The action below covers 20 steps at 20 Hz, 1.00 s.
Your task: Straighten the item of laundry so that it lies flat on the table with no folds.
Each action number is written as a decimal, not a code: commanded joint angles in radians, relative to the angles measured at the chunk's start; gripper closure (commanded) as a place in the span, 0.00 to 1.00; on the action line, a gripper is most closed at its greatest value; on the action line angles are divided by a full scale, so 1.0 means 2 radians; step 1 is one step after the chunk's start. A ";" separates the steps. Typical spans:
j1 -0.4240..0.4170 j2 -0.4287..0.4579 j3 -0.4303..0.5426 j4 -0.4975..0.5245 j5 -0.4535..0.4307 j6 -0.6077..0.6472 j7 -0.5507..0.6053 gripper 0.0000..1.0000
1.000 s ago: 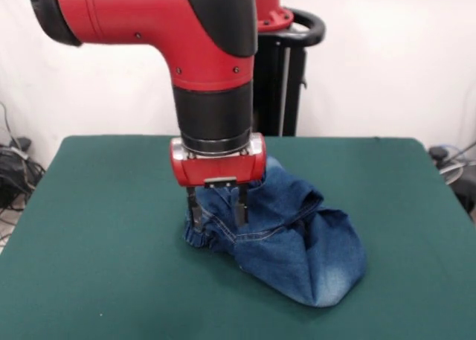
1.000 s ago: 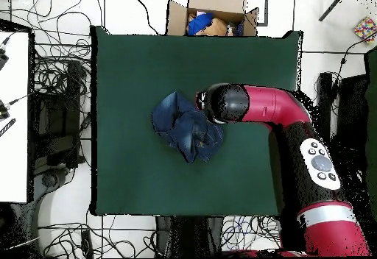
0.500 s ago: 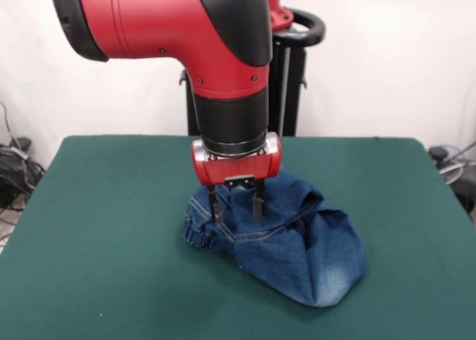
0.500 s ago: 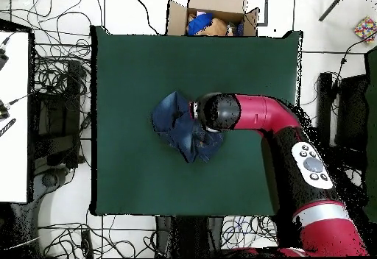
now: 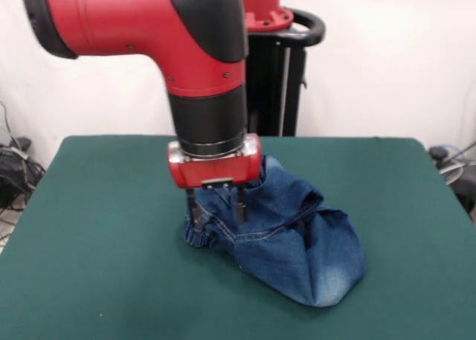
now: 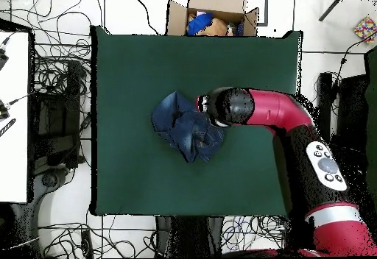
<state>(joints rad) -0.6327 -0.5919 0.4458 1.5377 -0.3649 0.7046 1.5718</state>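
Pincer (image 5: 216,206), fingers apart, straddles the bunched jeans (image 5: 290,236) edge on the green surface (image 5: 97,228). Best to clamp the hem beneath it, then pull outward.

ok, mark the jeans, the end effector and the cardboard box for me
jeans (image 5: 305,254), front view, faded front fold.
end effector (image 5: 217,206), front view, midway between its open fingertips.
cardboard box (image 6: 177,15), overhead view, left flap.

wall (image 5: 394,57): plain white | floor (image 6: 66,13): white, cable-strewn | cardboard box (image 6: 213,17): open, by table edge
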 commanded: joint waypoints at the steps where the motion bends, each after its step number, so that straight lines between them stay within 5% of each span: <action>1: -0.016 0.017 0.043 -0.068 -0.031 0.085 -0.144 0.00; 10: -0.037 0.020 0.047 -0.040 -0.044 0.058 -0.148 0.00; 20: -0.011 0.019 0.040 -0.059 -0.028 0.068 -0.135 0.00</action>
<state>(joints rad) -0.6940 -0.5769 0.4696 1.4244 -0.3656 0.7925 1.4394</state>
